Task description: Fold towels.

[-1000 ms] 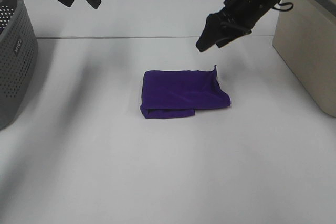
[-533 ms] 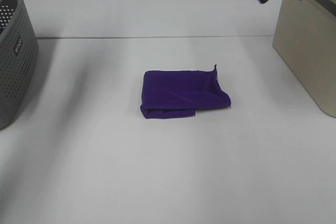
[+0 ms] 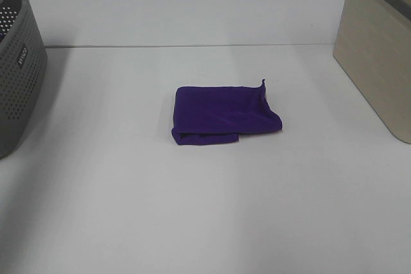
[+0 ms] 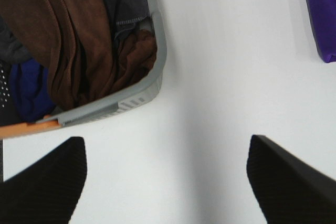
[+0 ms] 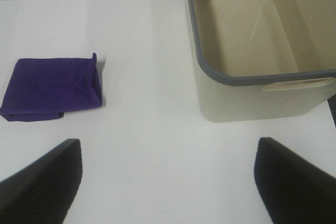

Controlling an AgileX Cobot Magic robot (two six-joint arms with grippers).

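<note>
In the middle of the white worktop (image 3: 205,210) lies the purple towel (image 3: 225,115), folded into a rough rectangle with one corner poking up at its 1 o'clock end; no tag shows on it. At 9 o'clock from it stands a grey perforated basket (image 3: 19,68) holding brown and dark clothes (image 4: 79,35), with small pale lettering on its side too blurred to read, and at 3 o'clock an empty beige bin (image 3: 379,62) with a dark grey rim. The left pincer (image 4: 168,182) and the right pincer (image 5: 168,179) each hang above bare worktop with fingers spread wide, holding nothing, well apart from the towel.
</note>
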